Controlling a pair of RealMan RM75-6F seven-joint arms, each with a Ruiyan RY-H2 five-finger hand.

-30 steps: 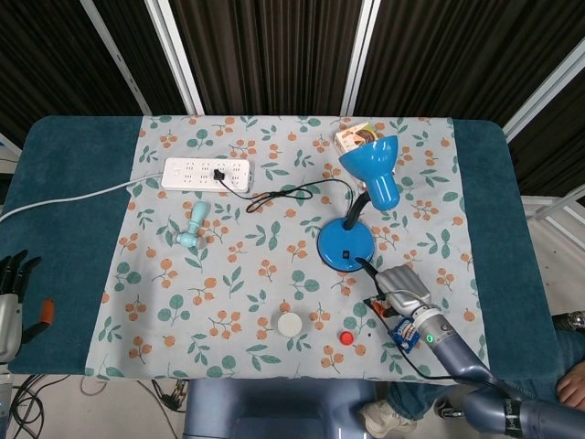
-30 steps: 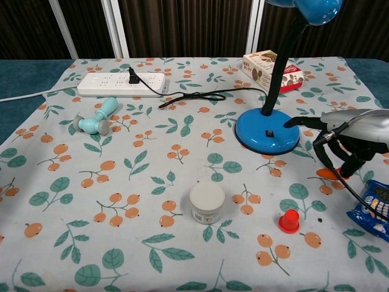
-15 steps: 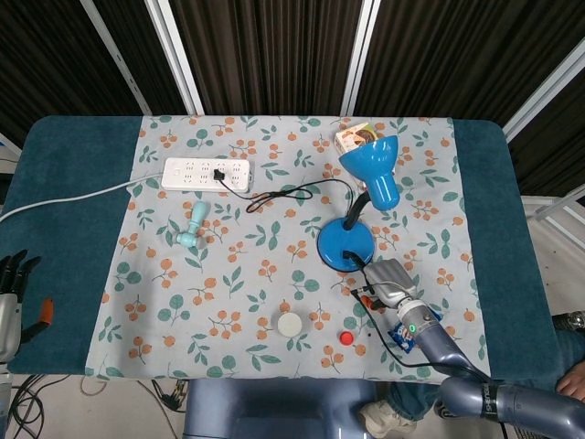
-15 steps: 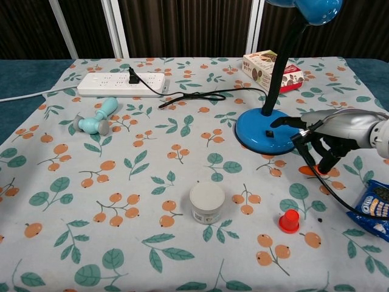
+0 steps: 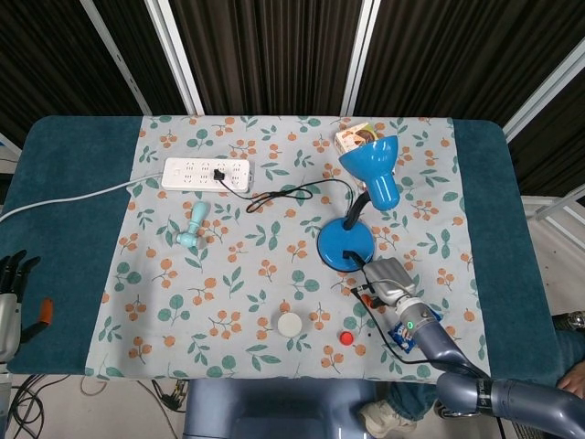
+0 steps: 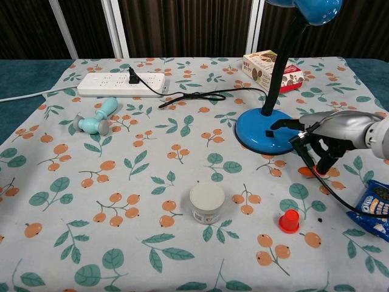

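Blue desk lamp base (image 6: 266, 132) sits just left of the right hand (image 6: 325, 135), on the far side of its fingertips; one finger (image 6: 285, 124) reaches over the base rim beside the small black switch (image 6: 268, 132). Contact with the base cannot be told from either view. Remaining fingers curl downward, spread, holding nothing; a black cable (image 6: 331, 191) trails from the wrist toward the near right. In the head view the right hand (image 5: 386, 278) lies just below the lamp base (image 5: 344, 244), and the lamp head (image 5: 375, 168) hangs beyond it.

Near side of the hand: red cap (image 6: 289, 220) on open cloth, white jar (image 6: 207, 202) further left, both apart from the fingers. Blue snack packet (image 6: 372, 208) lies on the cloth near the front table edge, under the forearm. Snack box (image 6: 271, 70) stands behind the lamp stem. Power strip (image 6: 121, 84) and teal massager (image 6: 96, 119) lie well apart, far left.

Left hand (image 5: 11, 300) is off the floral cloth at the left table edge, fingers spread, holding nothing.
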